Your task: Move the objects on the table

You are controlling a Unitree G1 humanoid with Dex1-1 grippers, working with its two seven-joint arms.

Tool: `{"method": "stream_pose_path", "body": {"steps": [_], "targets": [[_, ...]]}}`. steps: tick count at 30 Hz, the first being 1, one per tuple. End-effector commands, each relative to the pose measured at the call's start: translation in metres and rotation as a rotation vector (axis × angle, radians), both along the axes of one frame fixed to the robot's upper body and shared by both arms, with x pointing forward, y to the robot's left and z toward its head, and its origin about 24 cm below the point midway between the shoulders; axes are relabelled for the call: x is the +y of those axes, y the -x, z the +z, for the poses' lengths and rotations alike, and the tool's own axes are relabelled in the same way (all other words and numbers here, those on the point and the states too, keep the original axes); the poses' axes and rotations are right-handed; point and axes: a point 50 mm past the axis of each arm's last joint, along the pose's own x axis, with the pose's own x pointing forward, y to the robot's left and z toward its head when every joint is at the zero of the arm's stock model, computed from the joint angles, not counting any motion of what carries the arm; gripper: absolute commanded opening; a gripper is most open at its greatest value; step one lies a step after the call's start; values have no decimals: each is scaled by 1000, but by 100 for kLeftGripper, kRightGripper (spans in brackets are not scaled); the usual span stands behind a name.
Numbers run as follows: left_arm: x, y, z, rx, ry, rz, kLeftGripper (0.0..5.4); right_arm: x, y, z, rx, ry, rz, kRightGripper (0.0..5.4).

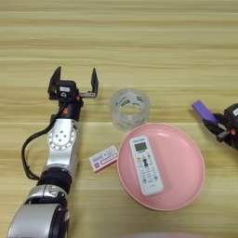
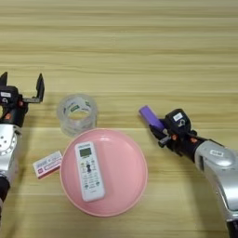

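Left eye view: the left claw [image 1: 74,82] stands spread and empty above the wood-grain bench [image 1: 139,37], well left of the glossy pink plate [image 1: 186,172]. The white remote control [image 1: 146,165] lies lengthwise in it.

Right eye view: the right claw [image 2: 158,129] seems clenched on the flat purple block [image 2: 149,116], its long axis pointing up-left, just right of the plate.

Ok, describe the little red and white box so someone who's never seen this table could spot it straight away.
Find the big round pink plate with the white remote control lying on it. Just off the plate's left rim, flat on the wooden table, lies the small red-and-white box. It is the only red-marked, card-like thing there; the clear tape roll behind it is round and see-through.
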Motion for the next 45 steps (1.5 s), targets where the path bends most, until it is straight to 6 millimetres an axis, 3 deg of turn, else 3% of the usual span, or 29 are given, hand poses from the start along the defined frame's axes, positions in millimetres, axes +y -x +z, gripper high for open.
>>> {"method": "stream_pose_path", "body": {"steps": [1, 10, 22, 31, 45], "targets": [[-2, -3, 4, -18, -4, -7, 540, -3, 0, -8, 17, 3, -13, 139], [-2, -3, 4, -16, -4, -8, 540, -5, -1, -13, 24, -5, -32, 139], [-2, -4, 4, -15, -5, -9, 540, 3, -5, 16, -137, -35, -21, 289], [-4, -4, 4, -13, -6, -10, 540, 33, 6, 45, -225, -109, 119, 390], [-6, -5, 3, -12, -7, -9, 540, 76, 25, 38, -72, -201, 386, 536]]}}
